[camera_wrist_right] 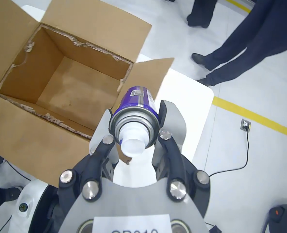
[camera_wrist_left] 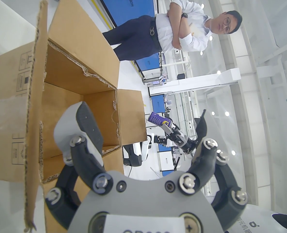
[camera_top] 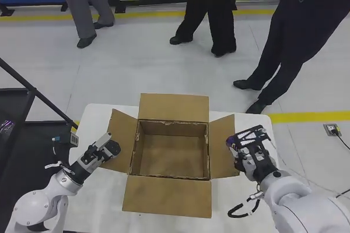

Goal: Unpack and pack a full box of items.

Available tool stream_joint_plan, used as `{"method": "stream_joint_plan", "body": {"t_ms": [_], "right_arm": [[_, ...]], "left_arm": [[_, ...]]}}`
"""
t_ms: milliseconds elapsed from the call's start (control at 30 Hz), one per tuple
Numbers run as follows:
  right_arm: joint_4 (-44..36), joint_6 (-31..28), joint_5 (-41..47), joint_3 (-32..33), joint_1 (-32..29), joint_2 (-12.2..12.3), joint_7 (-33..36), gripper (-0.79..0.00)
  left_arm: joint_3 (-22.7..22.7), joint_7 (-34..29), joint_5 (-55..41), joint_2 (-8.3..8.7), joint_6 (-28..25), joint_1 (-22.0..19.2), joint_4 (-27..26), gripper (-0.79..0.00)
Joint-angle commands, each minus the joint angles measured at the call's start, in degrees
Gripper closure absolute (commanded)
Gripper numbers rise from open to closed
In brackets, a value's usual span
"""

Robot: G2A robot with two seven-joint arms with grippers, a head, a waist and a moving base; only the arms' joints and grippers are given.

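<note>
Two grippers of mine: my left gripper (camera_top: 110, 146) sits fingers apart at nine o'clock of the open brown cardboard box (camera_top: 169, 157) on the white table (camera_top: 99, 116), and at three o'clock my right gripper (camera_top: 244, 147) clamps a white-capped purple metal spray can (camera_wrist_right: 138, 103).

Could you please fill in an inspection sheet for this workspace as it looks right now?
Surface: white table, carrying the box.
Job's things: cardboard box upright, all four flaps open, nothing visible inside; purple spray can held off the table by the box's right flap.
Clutter: nothing seen.
Claws: left claw open, by the box's left flap; right claw shut on the purple spray can.
Cables: floor cable running from a floor socket to the table's right; black cable loop at the right arm.
Surroundings: yellow floor line to the table's right; black frame to its left.
</note>
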Motion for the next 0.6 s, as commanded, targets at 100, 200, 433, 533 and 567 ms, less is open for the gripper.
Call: {"method": "stream_joint_plan", "body": {"t_ms": [100,200,433,533,567], "right_arm": [[0.0,1.1,2.1,6.3,-5.2,0.3,-2.4,0.0],[0.0,1.9,3.7,9.8,-9.0,0.4,-6.0,0.0],[0.0,1.4,8.3,15.3,-15.9,0.6,-6.9,0.0],[0.0,1.5,9.2,16.1,-17.9,0.7,-4.6,0.0],[0.1,1.4,9.6,16.2,-18.5,0.8,-3.9,0.0]], "left_arm": [[0.0,0.0,0.0,0.0,0.0,0.0,0.0,-0.785],[0.0,0.0,0.0,0.0,0.0,0.0,0.0,-0.785],[0.0,0.0,0.0,0.0,0.0,0.0,0.0,-0.785],[0.0,0.0,0.0,0.0,0.0,0.0,0.0,-0.785],[0.0,0.0,0.0,0.0,0.0,0.0,0.0,-0.785]]}}
